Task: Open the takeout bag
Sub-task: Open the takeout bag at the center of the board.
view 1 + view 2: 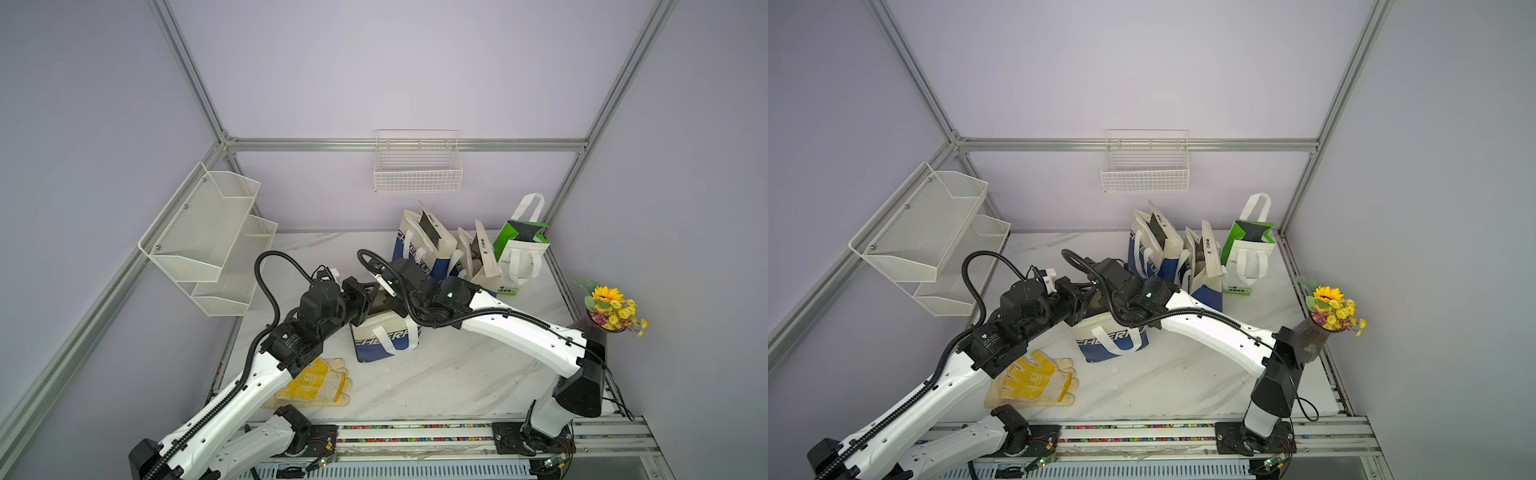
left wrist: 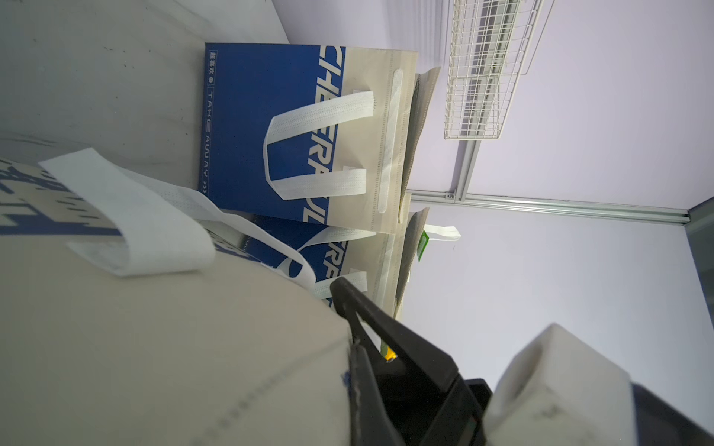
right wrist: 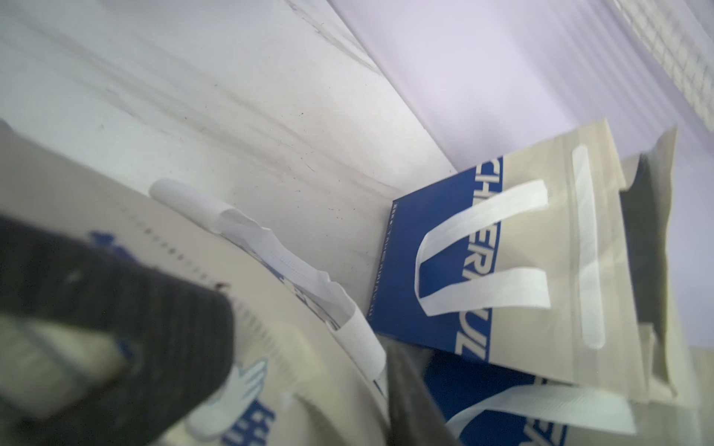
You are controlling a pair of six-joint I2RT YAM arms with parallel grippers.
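Boxy takeout bag (image 1: 368,353) shows matte fabric; handles (image 2: 147,216) flat, ribbed.

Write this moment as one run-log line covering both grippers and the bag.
left gripper: shut on rim of near CHEERFUL takeout bag | right gripper: straddling its rim, grip unclear | bag: standing, mouth partly open

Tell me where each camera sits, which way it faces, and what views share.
Top views: high at the front, looking down on the white marbled table; left arm and right arm meet at the near blue-and-beige fabric takeout bag.
Left wrist: on the left arm, looking past black left fingers, across that bag, toward the back wall.
Right wrist: on the right arm, past blurred right fingers, over the bag.
Shared: both wrist views show the standing blue-and-beige bag behind.
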